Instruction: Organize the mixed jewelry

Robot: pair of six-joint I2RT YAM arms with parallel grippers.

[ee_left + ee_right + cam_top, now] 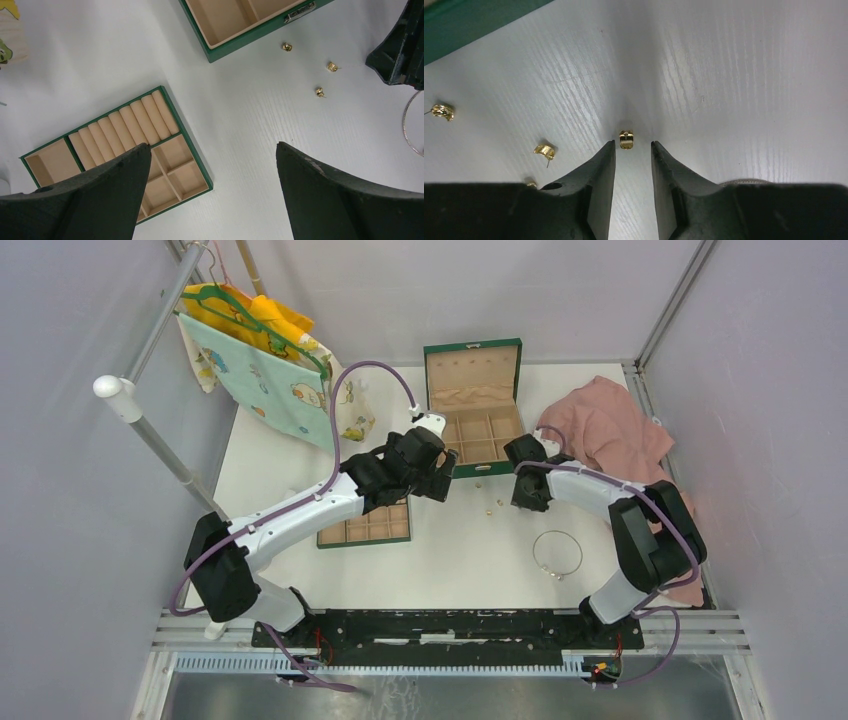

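Your right gripper was barely open, a gold piece at its tips; your left gripper gaped wide.

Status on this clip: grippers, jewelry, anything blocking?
Left gripper open, empty. Right gripper narrowly open, tips just short of small gold-coloured piece on white table. Thin silver wire hoop lies apart. Nothing blocking.

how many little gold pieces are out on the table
4. One gold piece lies at the tips of the right gripper's open jaws. Beside it: a stud nearest the green box, a middle stud, and a half-hidden piece by a jaw. Others may be hidden.
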